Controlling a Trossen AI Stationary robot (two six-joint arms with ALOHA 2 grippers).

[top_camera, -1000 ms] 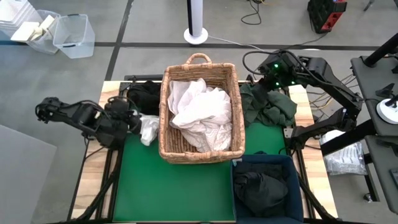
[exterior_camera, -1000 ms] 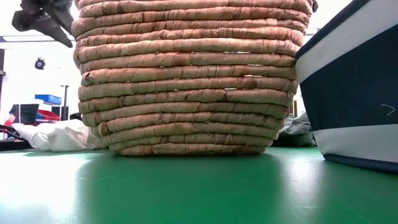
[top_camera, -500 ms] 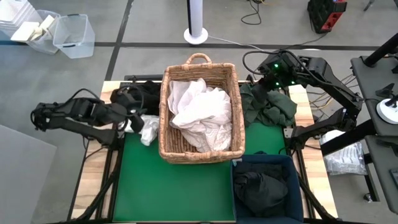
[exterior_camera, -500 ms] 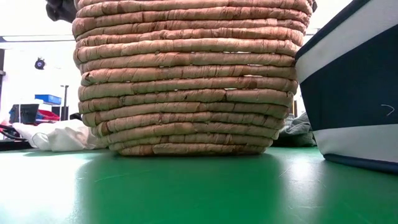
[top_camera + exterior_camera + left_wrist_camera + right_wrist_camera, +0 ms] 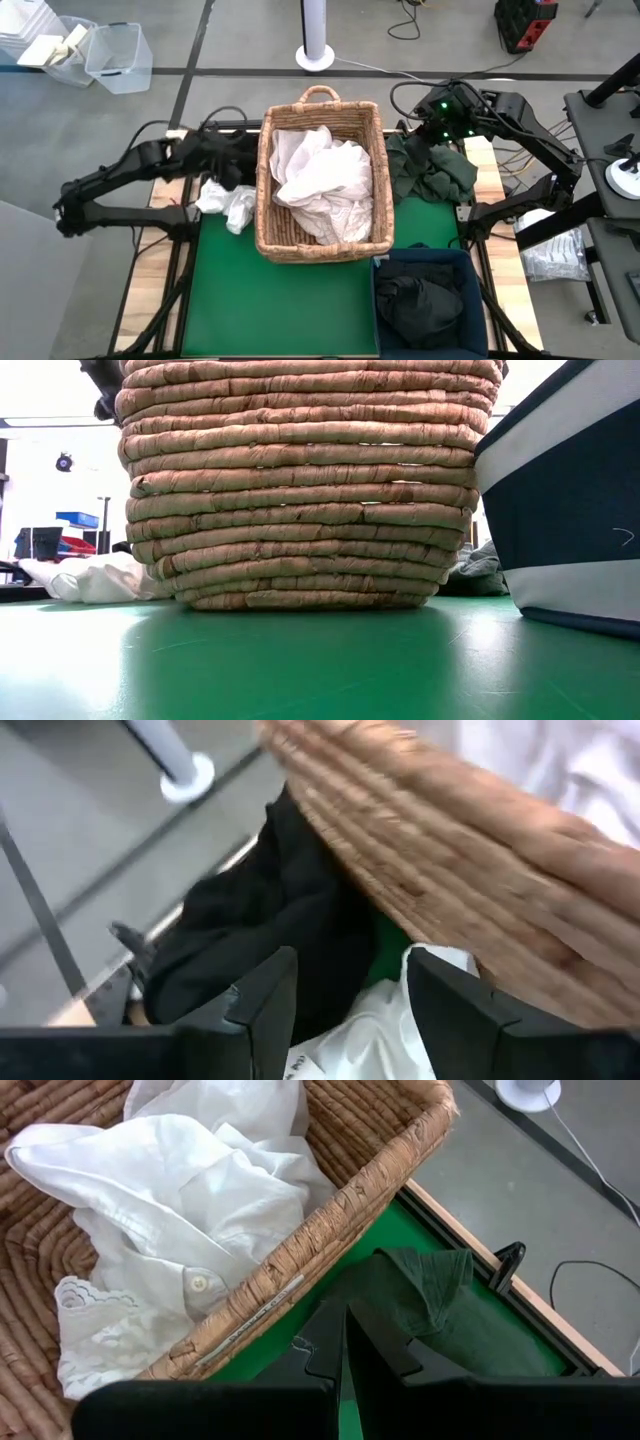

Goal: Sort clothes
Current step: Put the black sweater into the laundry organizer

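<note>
Clothes lie in five heaps that we can count from above, spread over the green bench (image 5: 290,310). Largest is the white pile (image 5: 322,182) filling the wicker basket (image 5: 266,215), its layers too tangled for us to separate into garments. Next comes the dark green garment (image 5: 432,170) right of the basket, then the black clothing (image 5: 418,310) in the blue bin (image 5: 470,262), whose near edge is cut off by the overhead frame. A black garment (image 5: 237,150) sits at the basket's far left corner, partly covered by the left arm, and a small white garment (image 5: 226,205) lies just beside the basket's left wall. From bench height the basket blocks almost everything; only the white garment and a scrap of grey-green cloth peek past its sides. We see two arms. Our left claw (image 5: 350,1005) hovers with fingers parted over the black and white garments, gripping nothing. Our right claw (image 5: 343,1342) is closed and empty above the green garment.
</note>
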